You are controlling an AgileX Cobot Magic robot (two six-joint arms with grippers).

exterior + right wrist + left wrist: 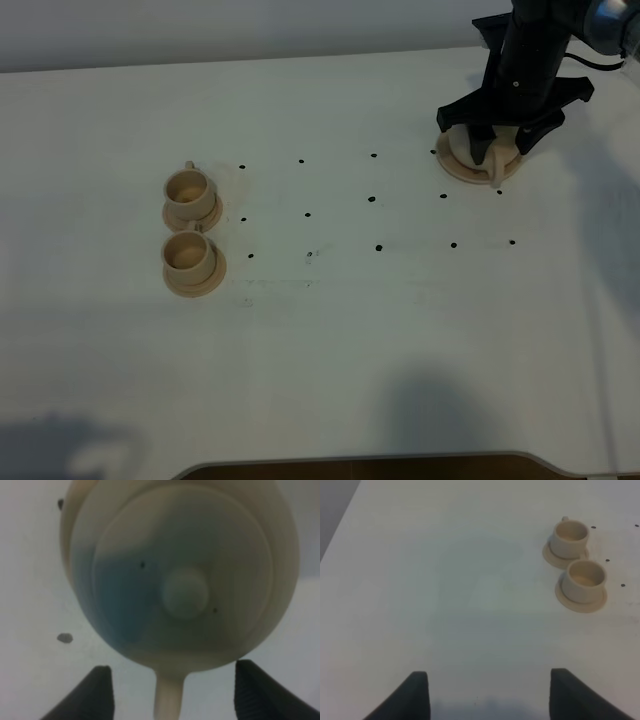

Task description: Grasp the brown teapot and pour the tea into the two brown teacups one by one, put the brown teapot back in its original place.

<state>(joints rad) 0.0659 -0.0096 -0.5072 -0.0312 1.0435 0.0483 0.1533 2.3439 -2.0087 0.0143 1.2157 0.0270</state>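
The white table (320, 350) fills the high view, marked with a grid of small black dots (372, 198). The right arm (525, 50) reaches in at about 1 o'clock and stands nearly upright over the brown teapot (125, 580), so this arm is far the nearer; the left hand (490, 695) hangs released over bare table at the cups' side, with nothing between its fingers. The right hand (500, 132) is spread wide and grips nothing: its two dark fingertips (97, 695) stand on either side of the pot, apart from it. The teapot sits directly beneath the hand on the flat round disc (470, 172) that is its original place, at about 1 o'clock on the table. The two brown teacups (187, 188) (187, 253) stand on their saucers one behind the other at about 9 o'clock, well apart from the pot and roughly at 8 o'clock from it. The lid knob (185, 592) lies close to the middle of the wrist view. A narrow stem (167, 705), probably the handle, points out of the body toward 6 o'clock and runs between the fingertips; the grasp seems to turn on closing across that line, and no tea appears poured yet
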